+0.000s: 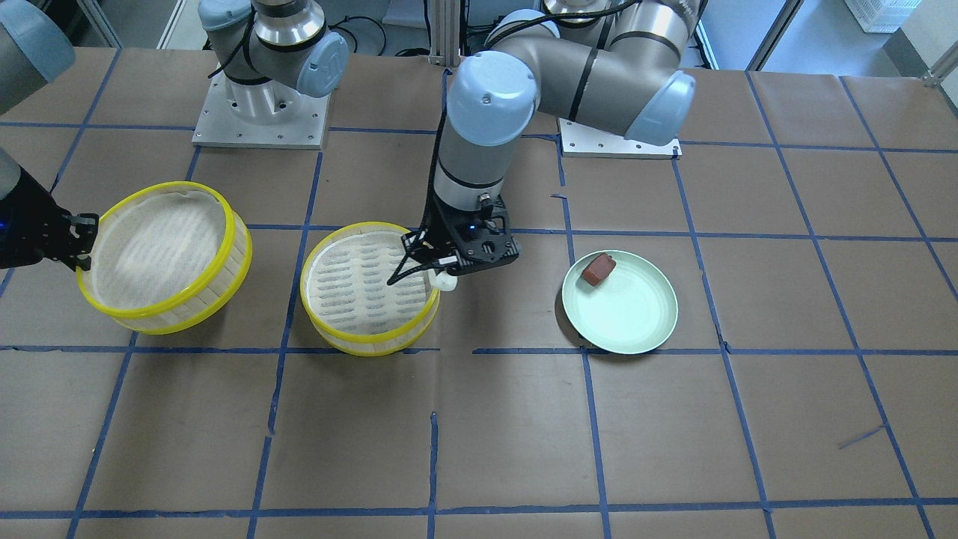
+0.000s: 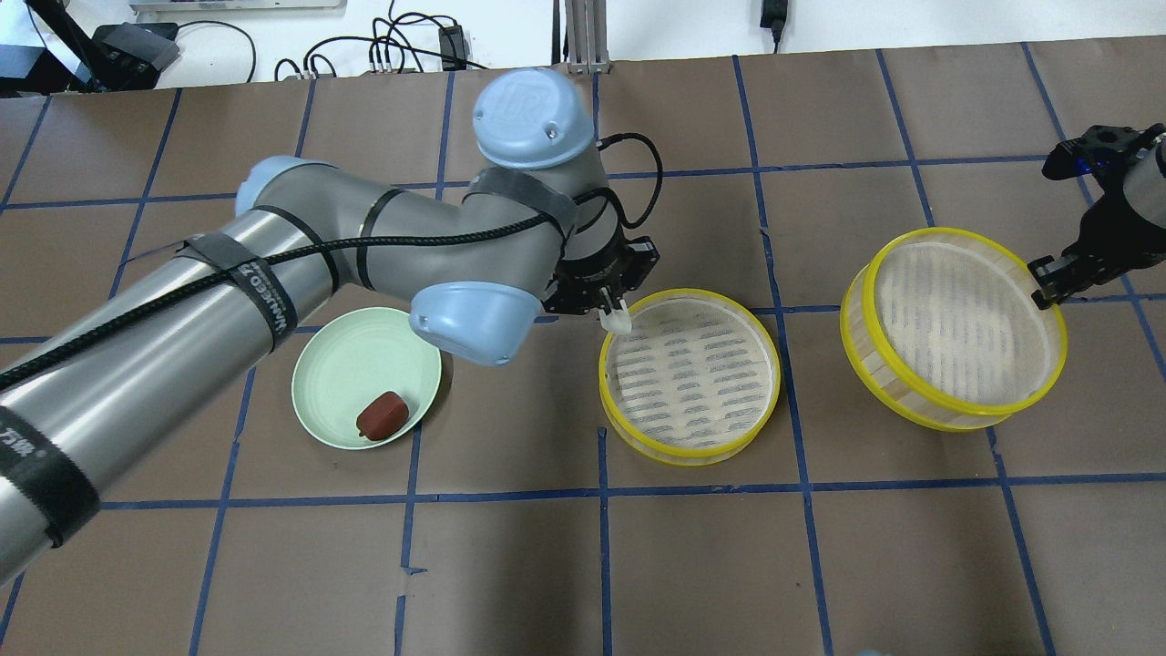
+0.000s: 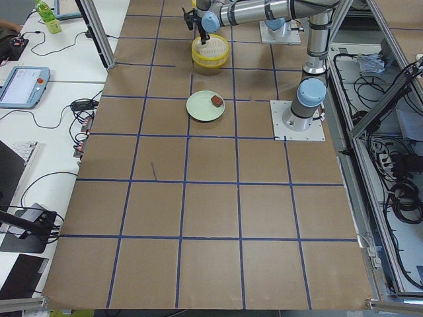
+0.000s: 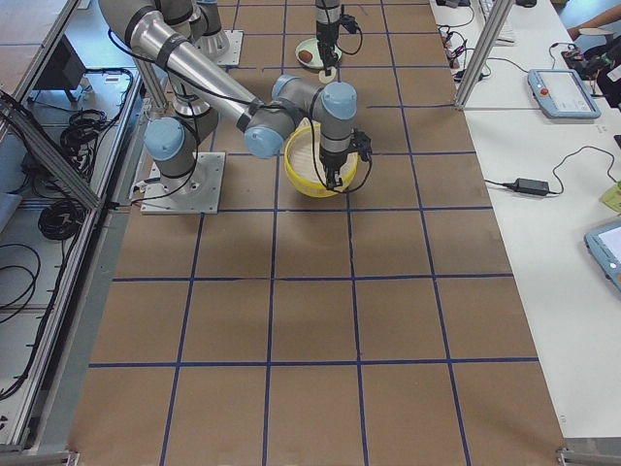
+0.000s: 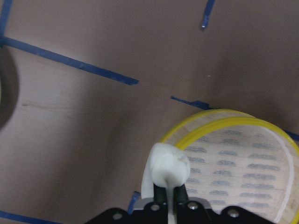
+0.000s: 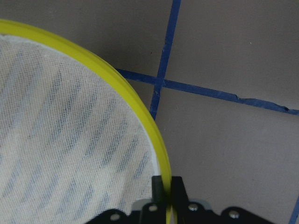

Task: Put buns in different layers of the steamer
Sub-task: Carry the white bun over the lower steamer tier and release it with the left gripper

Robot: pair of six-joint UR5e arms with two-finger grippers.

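Note:
My left gripper [image 1: 443,275] is shut on the white bun [image 1: 445,282] and holds it just over the near rim of one steamer layer [image 1: 370,343], which sits flat on the table. The wrist view shows the bun [image 5: 167,171] between the fingers beside that yellow rim [image 5: 219,122]. My right gripper [image 2: 1048,279] is shut on the rim of the other layer [image 2: 956,319] and holds it tilted, apart from the first; the wrist view shows the fingers pinching the rim [image 6: 156,140]. The reddish-brown bun [image 2: 383,415] lies on the pale green plate [image 2: 346,360].
The table is brown paper with blue tape lines. The plate [image 1: 636,322] lies beside the flat layer on my left arm's side. The arm bases stand at the table's robot side [image 1: 258,112].

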